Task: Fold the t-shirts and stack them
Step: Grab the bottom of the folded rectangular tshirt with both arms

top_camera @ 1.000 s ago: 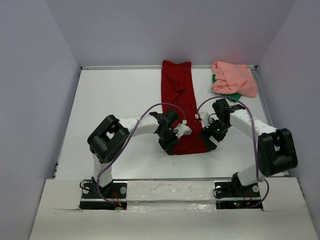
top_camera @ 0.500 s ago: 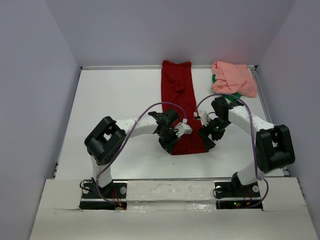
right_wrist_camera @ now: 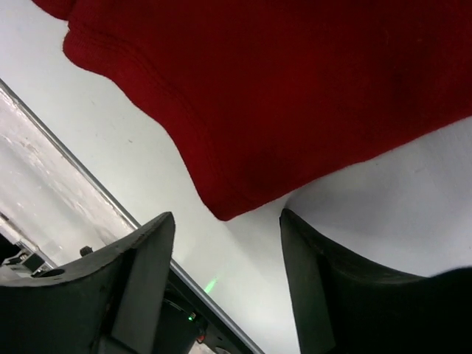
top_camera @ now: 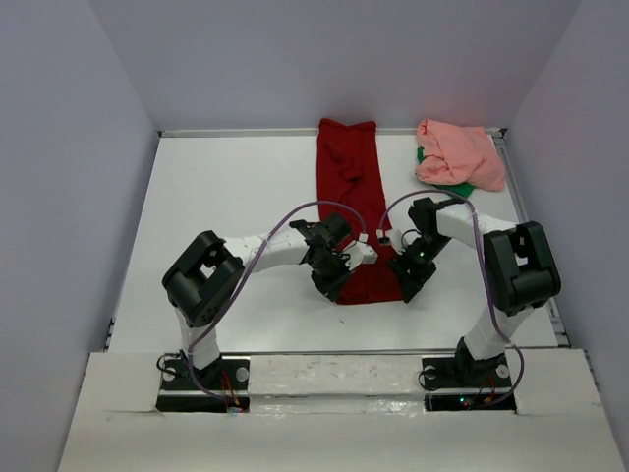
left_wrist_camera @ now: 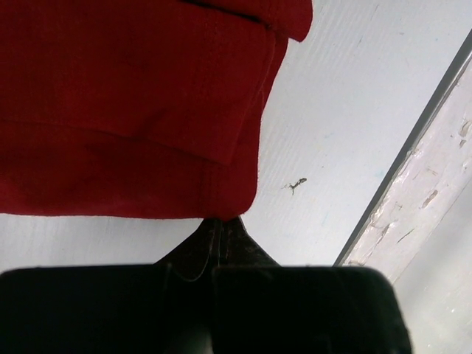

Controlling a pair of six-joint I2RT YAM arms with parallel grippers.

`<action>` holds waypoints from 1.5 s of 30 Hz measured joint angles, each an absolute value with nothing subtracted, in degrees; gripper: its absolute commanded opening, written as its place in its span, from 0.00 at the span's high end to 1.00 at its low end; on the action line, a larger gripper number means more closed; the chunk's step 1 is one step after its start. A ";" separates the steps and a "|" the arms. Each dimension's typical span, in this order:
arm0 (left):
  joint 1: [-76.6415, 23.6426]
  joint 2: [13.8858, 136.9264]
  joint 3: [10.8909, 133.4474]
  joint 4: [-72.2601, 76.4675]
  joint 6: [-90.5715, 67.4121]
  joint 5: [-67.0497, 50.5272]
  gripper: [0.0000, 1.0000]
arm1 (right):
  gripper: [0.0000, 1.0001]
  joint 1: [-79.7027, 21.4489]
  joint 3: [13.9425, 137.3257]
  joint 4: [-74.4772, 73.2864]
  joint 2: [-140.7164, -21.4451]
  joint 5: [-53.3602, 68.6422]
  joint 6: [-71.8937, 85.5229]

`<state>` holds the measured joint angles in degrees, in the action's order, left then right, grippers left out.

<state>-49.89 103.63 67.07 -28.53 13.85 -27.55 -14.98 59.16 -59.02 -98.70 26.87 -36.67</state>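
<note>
Nearest me, the left gripper (left_wrist_camera: pixel 221 232) is clenched, its tips meeting right on the near-left hem corner of the dark red t-shirt (top_camera: pixel 352 197). It looks to have a pinch of the hem, though the bite is thin. The right gripper (right_wrist_camera: pixel 227 258) is partly open and closing, its jaws standing either side of the near-right hem corner, with nothing between them yet.

The shirt is soft, light cloth, limp and layered, and I can see doubled edges stepping over each other in the left wrist view. I judge it will sag and drag on the table (top_camera: pixel 226 197) instead of holding shape, and a shallow nip could slip off. The stitched hem corners are the best places to hold it, one per claw, taking all layers together.

It lies in the centre of the overhead view as a long narrow strip. Its long axis runs from the lower middle up to the back edge, leaning slightly left toward the top. The hem end points at me, and I cannot make out the far end.

Further back, at upper right, the salmon pink t-shirt (top_camera: pixel 457 152) sits crumpled on a bit of green fabric (top_camera: pixel 460 188), well apart from both claws.
</note>
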 measured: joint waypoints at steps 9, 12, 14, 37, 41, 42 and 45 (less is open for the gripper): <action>-49.89 103.59 67.07 -28.51 13.87 -27.55 1.00 | 0.67 -14.98 59.59 -60.14 -101.27 27.57 -37.41; -49.89 103.59 67.07 -28.51 13.87 -27.55 1.00 | 0.71 -14.98 59.66 -60.31 -101.32 27.55 -37.54; -49.89 103.59 67.07 -28.51 13.87 -27.55 1.00 | 0.71 -14.98 59.77 -60.45 -101.32 27.55 -37.56; -49.89 101.75 67.07 -28.49 13.87 -24.56 1.00 | 1.00 -15.00 61.21 -60.88 -101.62 27.22 -37.67; -49.89 100.71 67.07 -28.42 13.87 -22.35 1.00 | 1.00 -14.98 62.89 -61.14 -100.62 26.55 -37.30; -49.89 100.62 67.07 -28.40 13.87 -21.93 1.00 | 1.00 -14.98 63.40 -61.12 -100.33 26.39 -37.23; -49.89 100.60 67.09 -28.40 13.87 -20.67 1.00 | 1.00 -14.98 65.08 -61.12 -99.59 25.96 -36.80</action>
